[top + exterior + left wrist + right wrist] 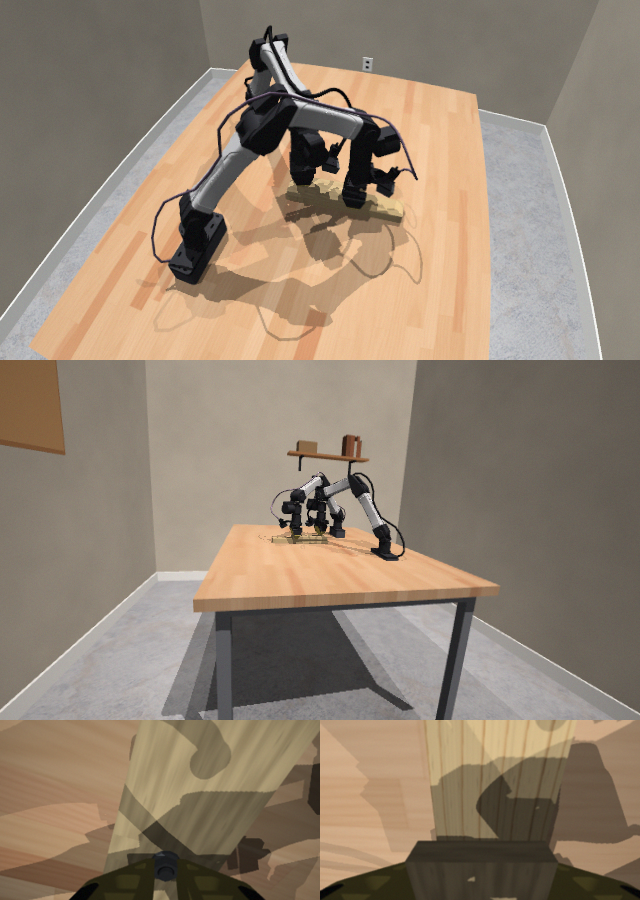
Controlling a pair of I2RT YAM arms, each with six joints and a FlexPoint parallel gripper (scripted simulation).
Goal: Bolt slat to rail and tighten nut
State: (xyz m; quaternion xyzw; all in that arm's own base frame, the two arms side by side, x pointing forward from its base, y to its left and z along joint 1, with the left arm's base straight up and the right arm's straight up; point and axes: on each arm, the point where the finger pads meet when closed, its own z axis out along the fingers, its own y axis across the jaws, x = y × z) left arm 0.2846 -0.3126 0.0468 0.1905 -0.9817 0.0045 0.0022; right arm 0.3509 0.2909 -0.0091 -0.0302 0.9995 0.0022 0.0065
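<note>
A pale slat [325,187] [161,800] lies flat along the longer wooden rail [392,206] [280,539] [481,744]. My left gripper [303,183] [320,533] [165,865] points down and is shut on the dark nut [166,859], low over the slat. The bolt's round end [166,873] shows at the nut. Whether the nut presses on the slat cannot be told. My right gripper [354,206] [296,536] [481,866] is shut on the slat near its forward end, which shows shaded in the right wrist view [481,870]. The slat's hole is hidden.
Both arms stand on the wooden table [440,280] [280,575], with their forearms close side by side. Cables loop beside both arms. A wall shelf [327,457] with a box and books is behind the table.
</note>
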